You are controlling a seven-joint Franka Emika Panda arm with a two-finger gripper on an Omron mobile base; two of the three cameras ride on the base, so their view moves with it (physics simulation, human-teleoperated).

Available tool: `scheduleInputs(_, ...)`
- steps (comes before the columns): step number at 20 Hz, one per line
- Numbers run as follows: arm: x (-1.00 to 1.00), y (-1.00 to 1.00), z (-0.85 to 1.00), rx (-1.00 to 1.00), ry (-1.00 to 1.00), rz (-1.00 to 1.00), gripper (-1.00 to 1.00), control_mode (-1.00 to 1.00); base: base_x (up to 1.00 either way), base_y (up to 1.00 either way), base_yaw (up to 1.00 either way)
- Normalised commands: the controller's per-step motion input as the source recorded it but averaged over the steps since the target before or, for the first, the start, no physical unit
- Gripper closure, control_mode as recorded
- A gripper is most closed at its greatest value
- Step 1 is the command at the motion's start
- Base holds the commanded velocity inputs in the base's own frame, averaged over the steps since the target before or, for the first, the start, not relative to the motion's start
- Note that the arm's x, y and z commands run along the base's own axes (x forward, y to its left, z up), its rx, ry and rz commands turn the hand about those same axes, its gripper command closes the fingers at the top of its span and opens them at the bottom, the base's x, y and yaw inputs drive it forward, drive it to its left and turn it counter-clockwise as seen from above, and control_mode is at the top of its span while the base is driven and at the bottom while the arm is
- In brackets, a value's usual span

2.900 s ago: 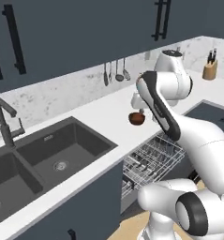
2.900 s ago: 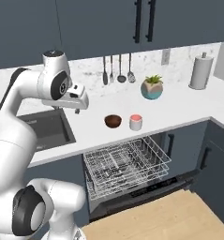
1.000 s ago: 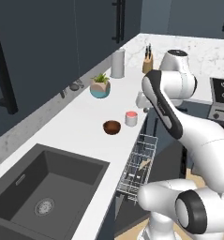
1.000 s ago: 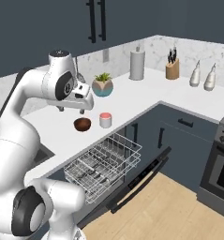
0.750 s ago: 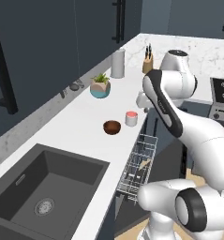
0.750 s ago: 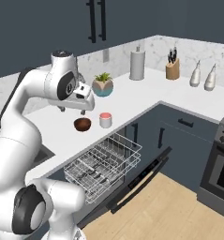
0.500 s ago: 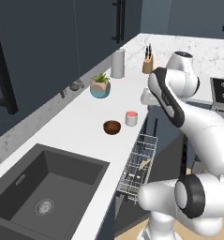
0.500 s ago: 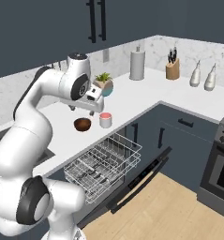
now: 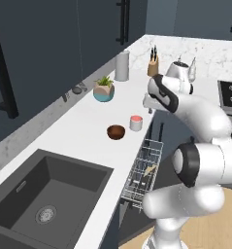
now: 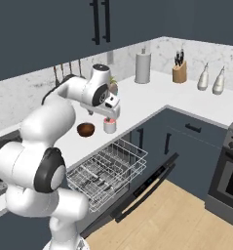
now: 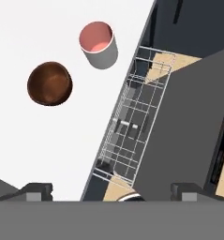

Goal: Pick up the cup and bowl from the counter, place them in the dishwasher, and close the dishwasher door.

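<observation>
Presently the pincer (image 10: 109, 115) stands with its jaws fully apart and nothing between them, poised in the air above the front edge of the smooth white table (image 9: 83, 131), over the spot where the task's things sit. In the hand view its two dark fingertips (image 11: 36, 190) sit wide at the lower corners, with no object in the gap.

Below the pincer and a little ahead of it stands the small pale grey cylindrical cup with a pink-red inside (image 11: 99, 44), upright on the table close to the front edge. Just beside the cup, apart from it and further along the table from the pincer, rests the small round dark reddish-brown bowl (image 11: 49, 83), also upright. Neither is touched by the pincer.

Beneath the pincer and off the table edge, the dishwasher's light metal wire rack (image 10: 106, 170) is pulled out, with the flat dark blue-grey dishwasher door (image 10: 147, 185) lowered under it.

Further back on the table, well apart from the pincer, stand a teal pot with a green plant (image 9: 104, 91), a tall grey cylindrical canister (image 9: 121, 65) and a wooden knife block (image 9: 153, 66).
</observation>
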Motion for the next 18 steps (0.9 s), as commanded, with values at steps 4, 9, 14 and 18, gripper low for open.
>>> scheduleInputs(4, 0.66, 0.0, -0.59, 0.0, 0.0, -0.05, -1.0, -1.0, 0.0, 0.0, 0.0)
scheduleInputs(9, 0.62, 0.0, -0.49, 0.0, 0.0, -0.04, -1.0, -1.0, 0.0, 0.0, 0.0)
scheduleInputs(14, 0.58, 0.0, -0.39, 0.0, 0.0, -0.05, -1.0, -1.0, 0.0, 0.0, 0.0)
scheduleInputs(18, 0.45, 0.0, -0.28, 0.0, 0.0, -0.05, -1.0, -1.0, 0.0, 0.0, 0.0)
